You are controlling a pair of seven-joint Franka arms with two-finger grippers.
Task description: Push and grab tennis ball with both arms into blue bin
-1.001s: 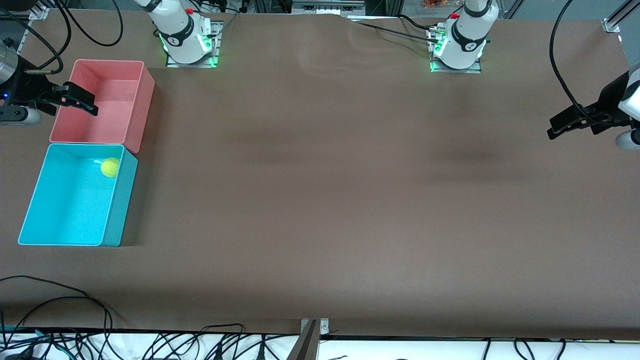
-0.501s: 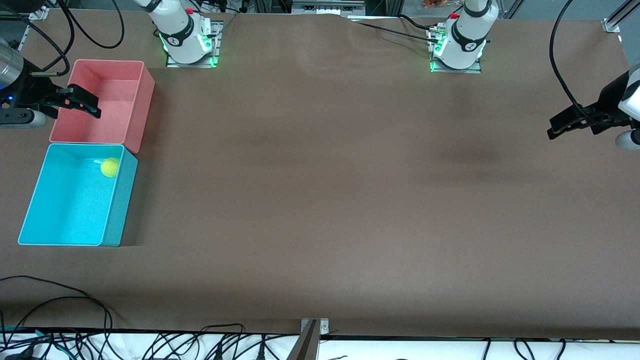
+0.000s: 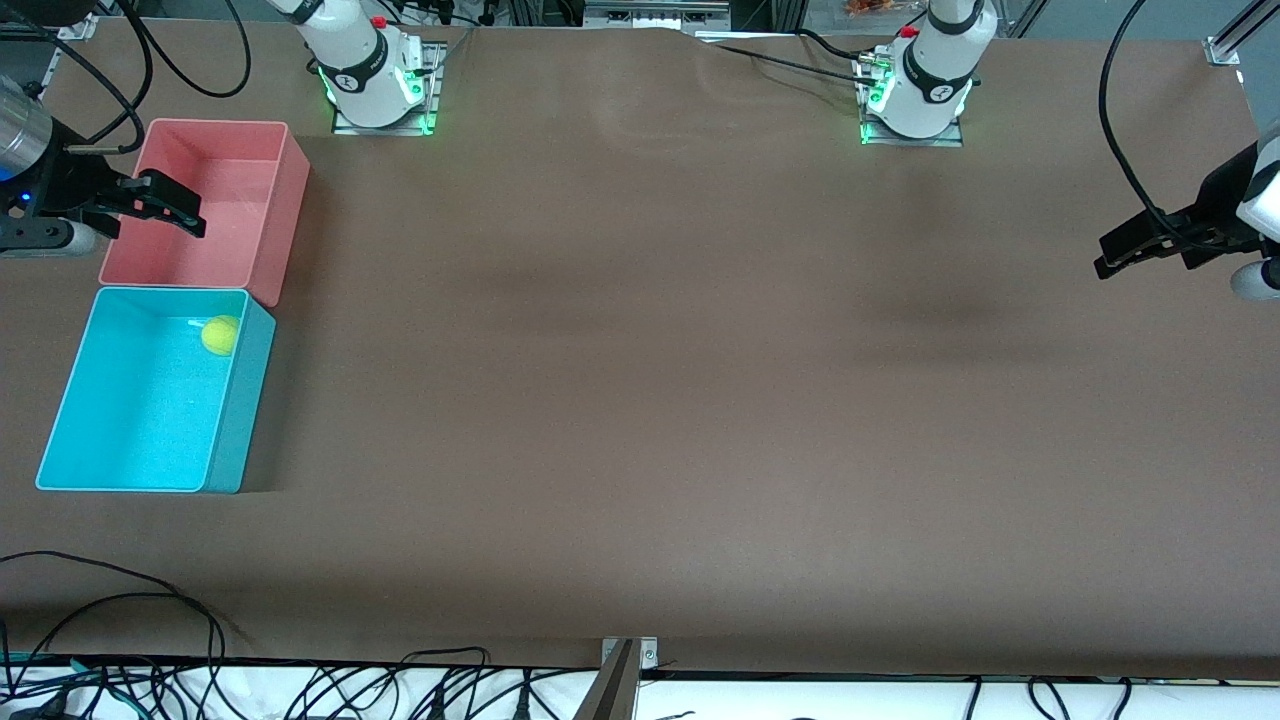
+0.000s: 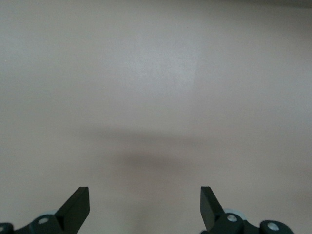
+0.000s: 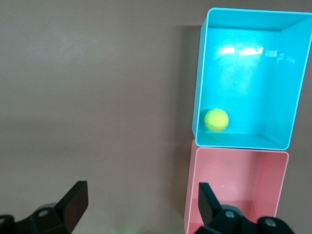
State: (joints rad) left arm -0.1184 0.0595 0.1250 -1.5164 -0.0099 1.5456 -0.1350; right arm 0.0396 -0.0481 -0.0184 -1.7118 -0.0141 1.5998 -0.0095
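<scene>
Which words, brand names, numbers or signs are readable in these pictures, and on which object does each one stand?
None can be read.
Tennis ball in the blue bin: no lettering can be made out.
Black bands on the arm bases: small white marks, too small to read.
Pink bin: no text shows.

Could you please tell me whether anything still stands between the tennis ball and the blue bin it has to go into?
Nothing does: the small fuzzy yellow-green tennis ball already lies inside the turquoise rectangular plastic bin, in the corner beside the pink plastic bin. Both tools are open and empty.
</scene>
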